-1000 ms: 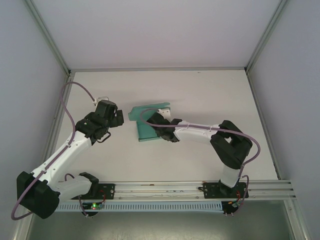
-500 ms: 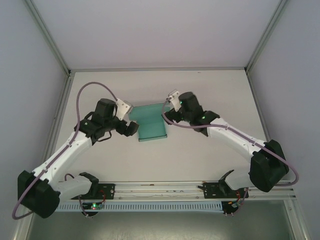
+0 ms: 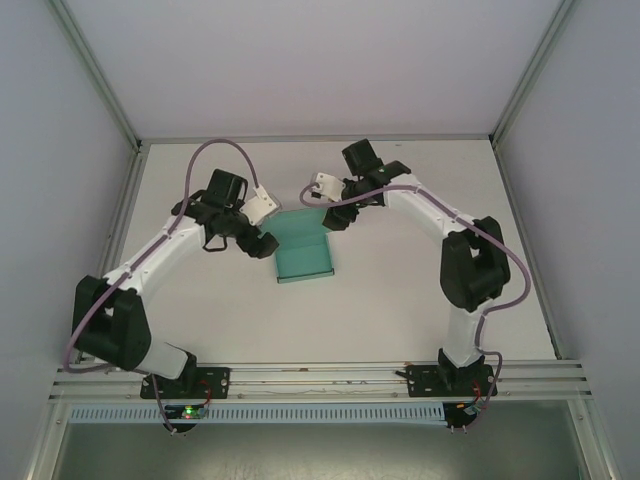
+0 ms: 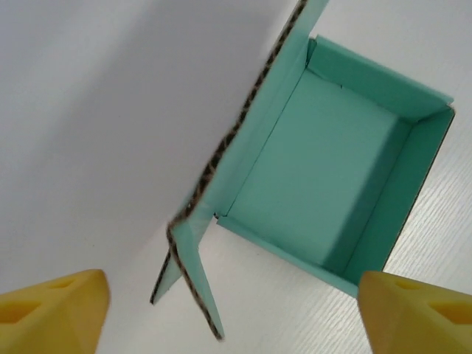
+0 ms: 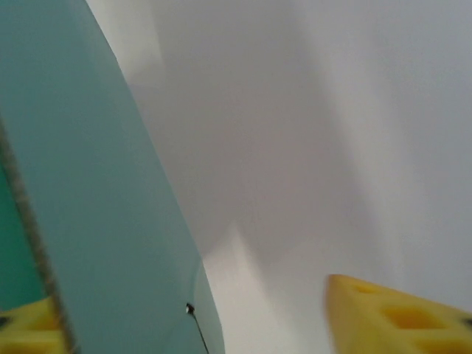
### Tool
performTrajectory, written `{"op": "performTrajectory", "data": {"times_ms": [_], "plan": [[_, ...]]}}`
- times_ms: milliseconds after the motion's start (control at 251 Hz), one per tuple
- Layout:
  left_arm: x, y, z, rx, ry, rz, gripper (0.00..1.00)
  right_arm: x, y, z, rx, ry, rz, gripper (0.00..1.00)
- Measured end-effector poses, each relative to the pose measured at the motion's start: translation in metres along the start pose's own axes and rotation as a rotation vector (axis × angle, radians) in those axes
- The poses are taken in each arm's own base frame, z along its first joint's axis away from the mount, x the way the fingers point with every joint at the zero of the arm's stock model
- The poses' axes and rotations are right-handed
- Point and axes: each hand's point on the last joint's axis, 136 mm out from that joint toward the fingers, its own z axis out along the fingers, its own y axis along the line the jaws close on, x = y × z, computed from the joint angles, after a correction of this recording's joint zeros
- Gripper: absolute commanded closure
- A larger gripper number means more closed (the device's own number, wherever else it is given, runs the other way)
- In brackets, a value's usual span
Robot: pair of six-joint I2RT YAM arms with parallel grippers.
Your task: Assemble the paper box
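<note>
The paper box (image 3: 303,258) is a teal open tray lying mid-table, with a taller flap raised along its far side. My left gripper (image 3: 262,243) sits at its left edge, open. In the left wrist view the box (image 4: 317,162) shows its inside, and a loose side tab (image 4: 193,276) hangs between the yellow fingertips (image 4: 51,313) without touching them. My right gripper (image 3: 335,216) reaches the box's far right corner from behind. In the right wrist view a teal panel (image 5: 103,214) stands close to the left pad, far from the right pad (image 5: 398,317); the jaws are apart.
The white table (image 3: 420,290) is walled in by white panels on a metal frame (image 3: 310,138). Both arms arch in from the near rail (image 3: 320,378). A purple cable (image 3: 205,160) loops above the left arm, and the right arm's elbow (image 3: 470,265) stands to the box's right.
The right arm has lifted off the box and swung round to its far side. The left gripper has moved in to the box's left edge. Both elbows have moved inward.
</note>
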Motion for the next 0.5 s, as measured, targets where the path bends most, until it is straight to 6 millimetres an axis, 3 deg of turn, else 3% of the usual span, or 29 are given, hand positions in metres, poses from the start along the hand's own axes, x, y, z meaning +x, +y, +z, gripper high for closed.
{"op": "performTrajectory", "data": {"times_ms": [144, 259, 339, 463, 503], "plan": [[-0.009, 0.008, 0.006, 0.01, 0.019, 0.015, 0.27, 0.013, 0.009, 0.005, -0.058, 0.042, 0.007, 0.6], [-0.009, 0.008, 0.007, 0.017, 0.03, 0.03, 0.41, 0.017, 0.013, 0.003, -0.077, 0.059, -0.001, 0.69], [-0.006, 0.007, 0.008, 0.028, 0.046, 0.041, 0.56, 0.018, 0.013, 0.001, -0.083, 0.065, -0.004, 0.79], [-0.003, 0.008, 0.014, 0.042, 0.073, 0.037, 0.92, 0.02, 0.015, -0.001, -0.093, 0.073, -0.008, 0.88], [-0.002, 0.009, 0.016, 0.042, 0.08, 0.034, 1.0, 0.02, 0.016, -0.001, -0.097, 0.076, -0.006, 0.89]]}}
